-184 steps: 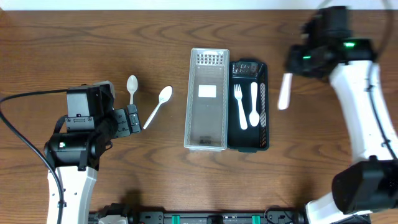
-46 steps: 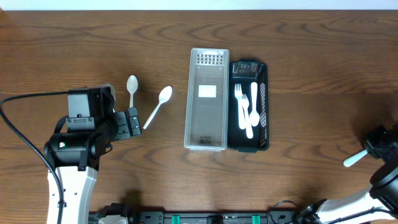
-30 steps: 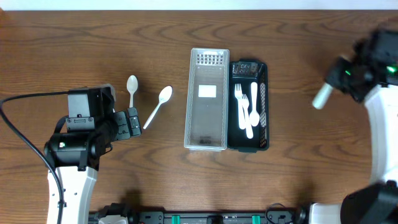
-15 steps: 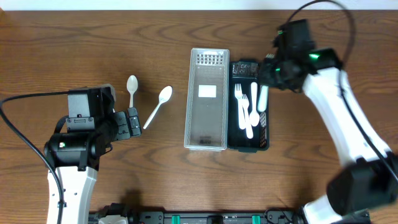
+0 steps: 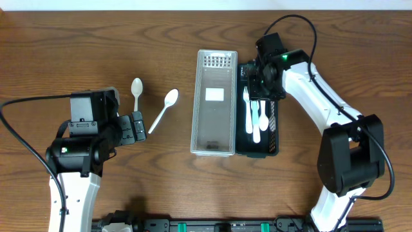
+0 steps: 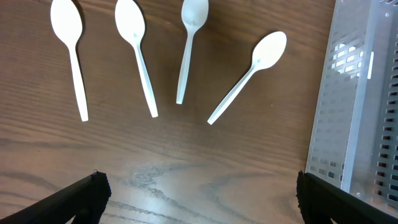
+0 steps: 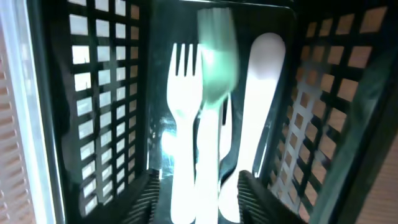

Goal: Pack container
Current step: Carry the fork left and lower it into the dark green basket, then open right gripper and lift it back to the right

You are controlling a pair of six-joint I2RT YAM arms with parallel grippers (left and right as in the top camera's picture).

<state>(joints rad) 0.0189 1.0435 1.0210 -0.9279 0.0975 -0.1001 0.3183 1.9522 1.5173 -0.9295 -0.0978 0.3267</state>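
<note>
Right gripper [image 7: 199,186] low over black basket [image 5: 275,132], jaws parted, pinching nothing. White cutlery [image 5: 255,122] lies on the basket floor, one piece too blurred to name, and the basket sits touching the right side of the clear container [image 5: 214,129]. Left gripper [image 6: 198,193] spread wide and empty above four white spoons [image 6: 247,76] lying loose on the wooden table [image 5: 77,38], left of the container.

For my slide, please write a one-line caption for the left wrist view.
Four white spoons lie apart on the wooden table beside the clear container, left fingers open below.
</note>
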